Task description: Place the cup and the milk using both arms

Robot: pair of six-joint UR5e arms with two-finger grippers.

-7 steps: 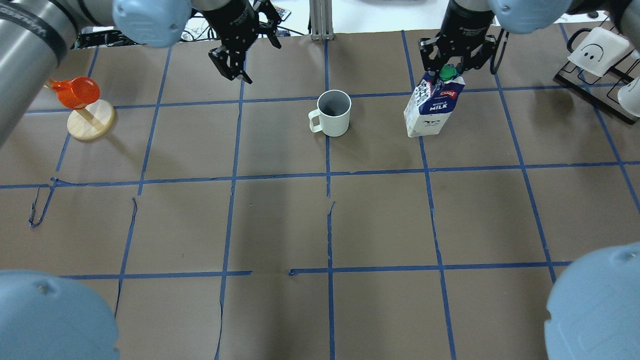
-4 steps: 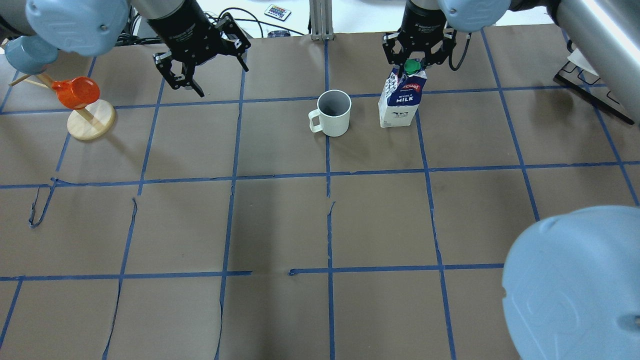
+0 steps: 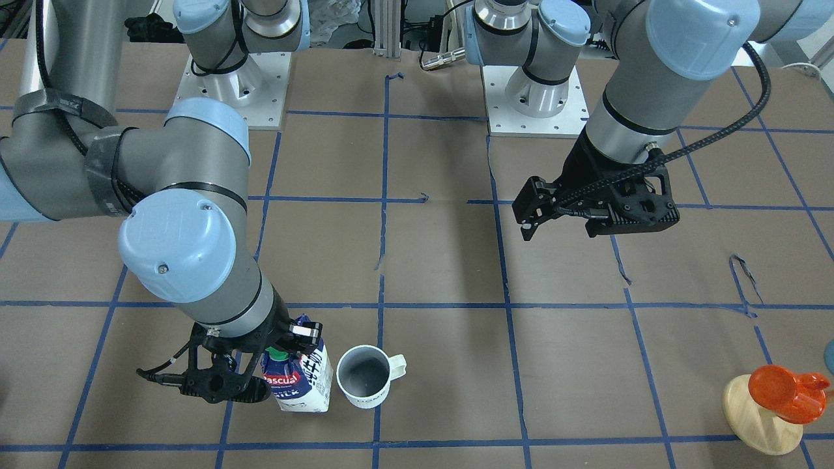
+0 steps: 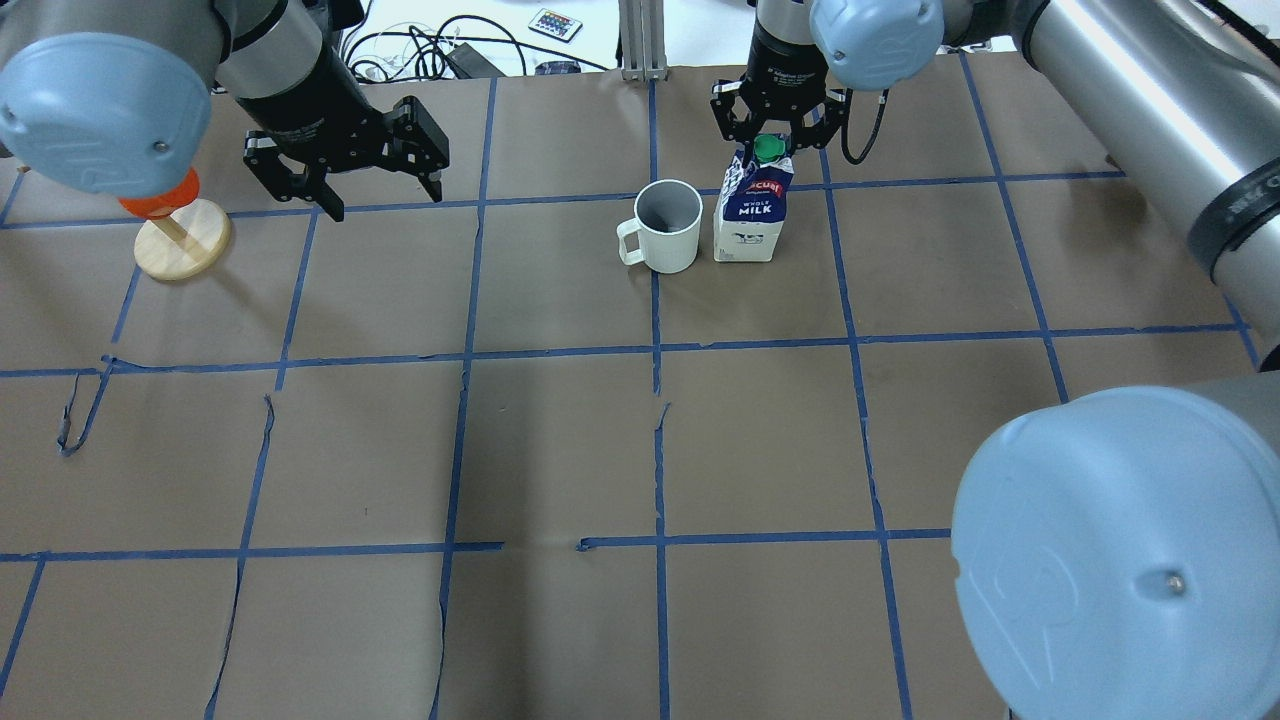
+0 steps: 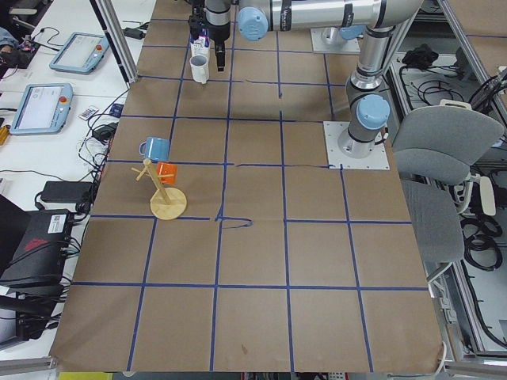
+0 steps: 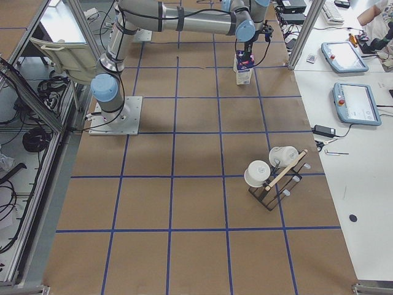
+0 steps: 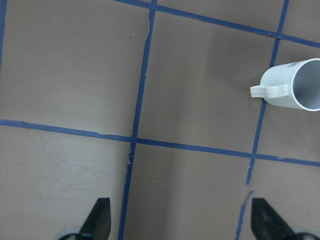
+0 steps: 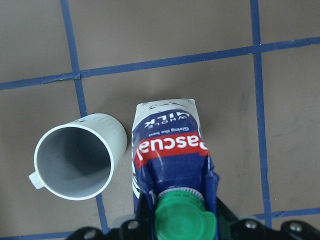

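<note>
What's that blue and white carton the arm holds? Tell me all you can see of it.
The milk is a gable-top carton, cardboard by its look, dark blue above, white below, with a red Pascual band, WHOLE MILK lettering and a green screw cap on. It is held upright just above the brown table, taller than the white cup close beside it. The right gripper clamps its top at the cap.

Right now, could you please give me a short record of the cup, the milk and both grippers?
cup: upright on the table, handle toward the robot's left
milk: upright, close beside the cup on the robot's right; contact unclear
right gripper: shut on the milk's gable top
left gripper: open, empty, apart from the cup
other: orange cup on a wooden stand
</note>
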